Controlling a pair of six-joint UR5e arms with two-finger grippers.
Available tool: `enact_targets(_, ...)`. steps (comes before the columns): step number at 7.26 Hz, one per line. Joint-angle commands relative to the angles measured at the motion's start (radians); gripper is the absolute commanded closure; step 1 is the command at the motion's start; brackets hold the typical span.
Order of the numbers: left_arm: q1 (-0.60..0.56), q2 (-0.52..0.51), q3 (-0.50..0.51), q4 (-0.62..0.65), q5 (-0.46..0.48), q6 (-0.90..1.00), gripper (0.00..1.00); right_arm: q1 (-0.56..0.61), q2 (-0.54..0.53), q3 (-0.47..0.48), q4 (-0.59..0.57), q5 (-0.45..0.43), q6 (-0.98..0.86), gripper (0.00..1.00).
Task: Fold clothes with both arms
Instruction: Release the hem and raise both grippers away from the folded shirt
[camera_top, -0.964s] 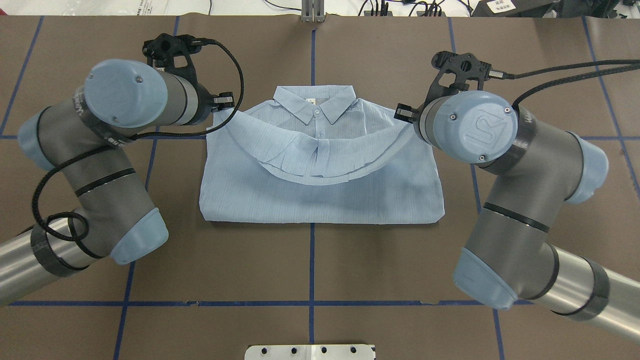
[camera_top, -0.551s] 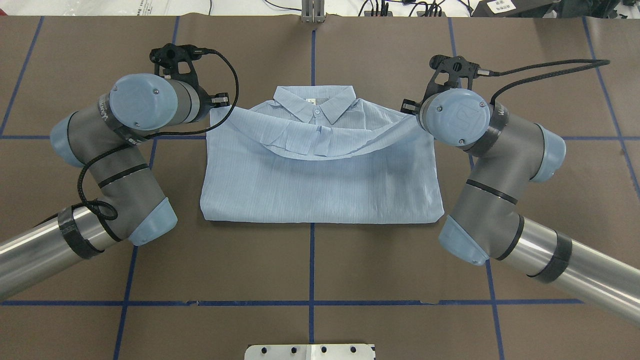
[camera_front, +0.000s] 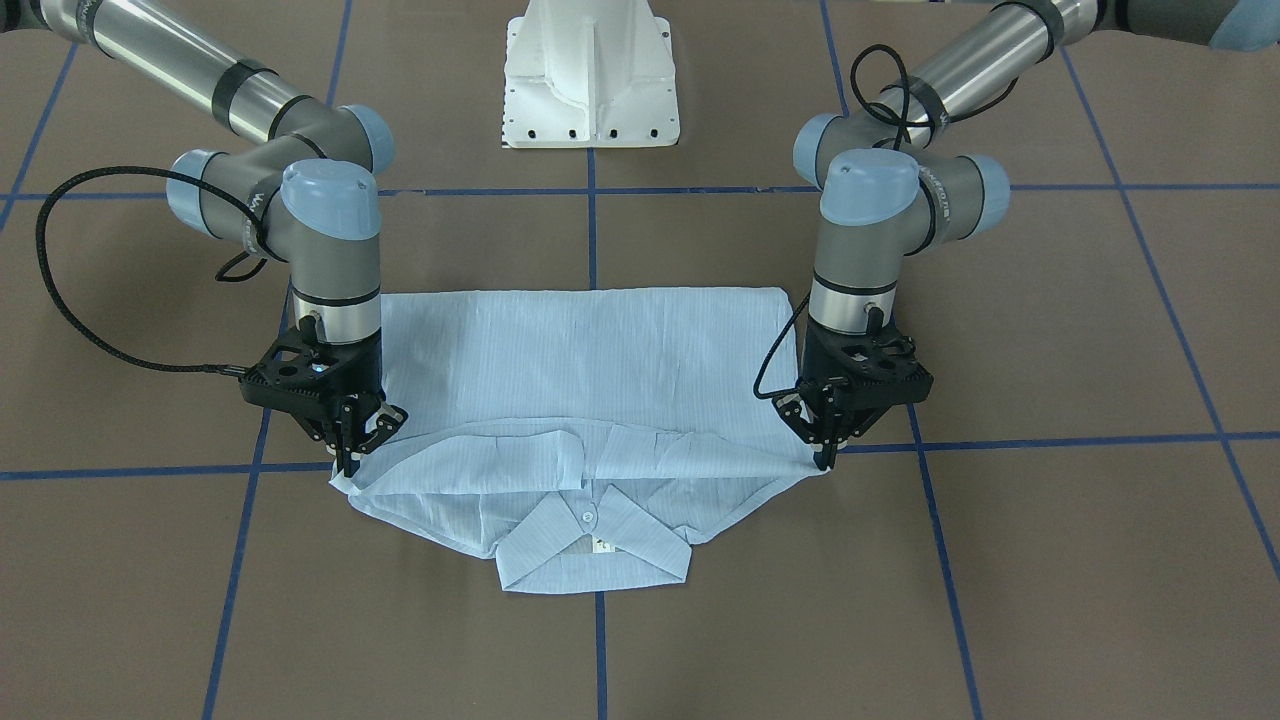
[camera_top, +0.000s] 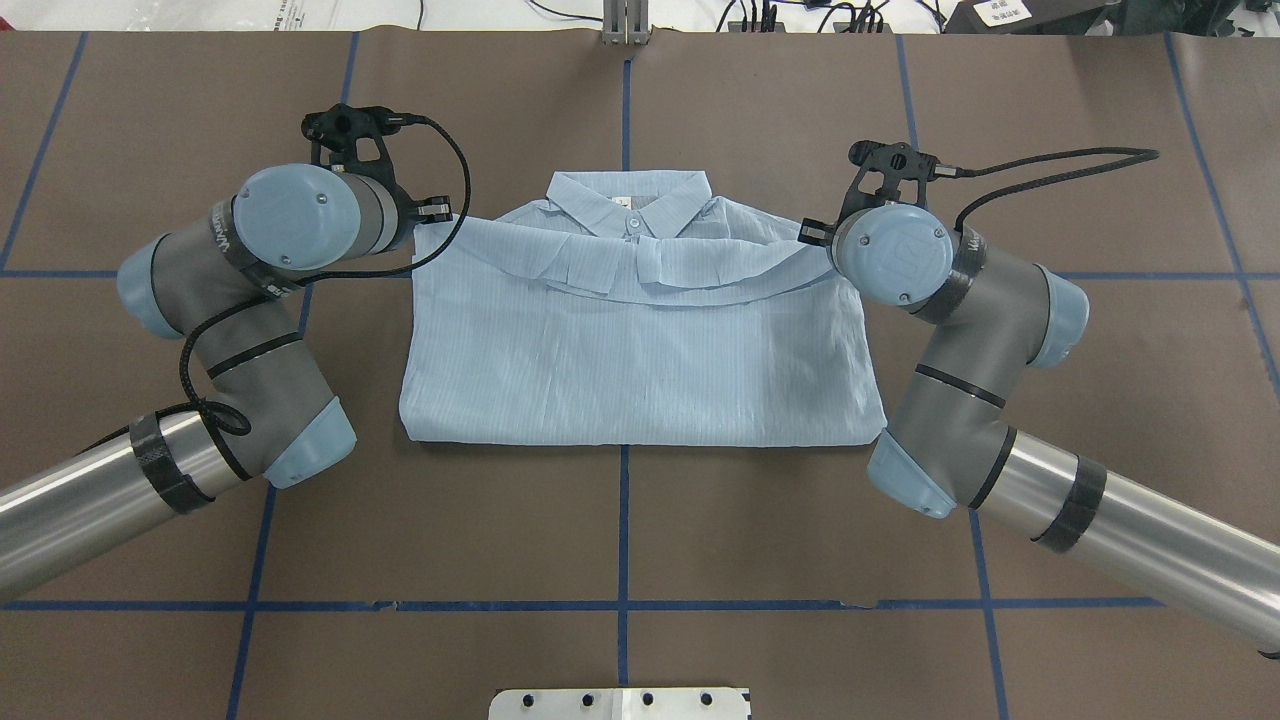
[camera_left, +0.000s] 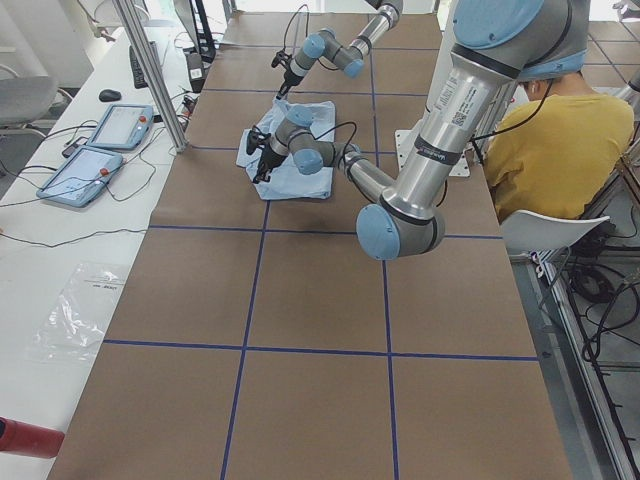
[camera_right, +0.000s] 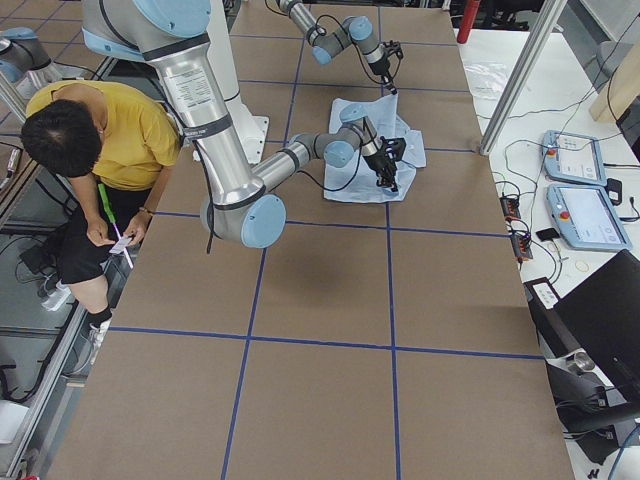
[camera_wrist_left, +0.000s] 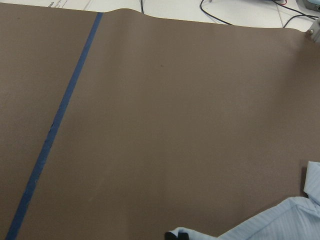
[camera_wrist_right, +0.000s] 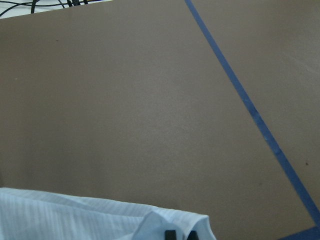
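Left arm (camera_top: 250, 330) and right arm (camera_top: 960, 330) have dropped lower. The folded-over hem edge (camera_top: 650, 296) they carry has gone from a deep sag over the shirt's middle to a shallow curve just below the collar (camera_top: 630, 208).

At the right of the front-facing view, the left gripper (camera_front: 826, 452) is pinched tight on one end of that edge. The right gripper (camera_front: 348, 458) is clamped on the other end at that view's left. Both point down at a slant, with their tips close to the bench (camera_top: 640, 540). Each held end sits near the shirt's outer side edge.

The shirt (camera_top: 640, 370) lies in the centre of the overhead view with its collar toward the top of the frame. Its bottom fold is a nearly straight line across the frame. A blue tape line (camera_top: 623, 520) runs up the middle of the bench and passes under the cloth.

Bare brown bench surrounds the shirt on all sides. A wide band lies between the bottom fold and the white base (camera_front: 590, 80), and broad stretches lie out to the left and right beyond the arms. Each wrist view shows only open bench and one tape line ahead, with cloth at the bottom edge of the frame.

In the right-side view, a person in a yellow top (camera_right: 120, 130) sits off the bench at the left of the frame.
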Motion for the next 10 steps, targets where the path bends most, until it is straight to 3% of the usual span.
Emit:
enact_targets(1,-0.001,0.012,-0.032,-0.089,-0.062,0.102,0.00,0.021,0.016,0.056,-0.003,0.051,-0.078,0.00)
enact_targets(2,-0.004,0.053,-0.071,-0.091,-0.158,0.149,0.00,0.062,0.005,0.088,-0.006,0.139,-0.109,0.00)
enact_targets(5,0.046,0.243,-0.259,-0.094,-0.196,0.122,0.00,0.067,0.001,0.095,0.002,0.151,-0.124,0.00)
enact_targets(7,0.156,0.271,-0.267,-0.112,-0.168,0.021,0.00,0.065,0.000,0.095,0.003,0.148,-0.124,0.00)
enact_targets(9,0.215,0.271,-0.257,-0.114,-0.136,0.001,0.11,0.065,0.000,0.095,0.003,0.148,-0.124,0.00)
enact_targets(10,0.229,0.271,-0.255,-0.114,-0.136,-0.001,0.12,0.065,0.000,0.095,0.003,0.148,-0.124,0.00)
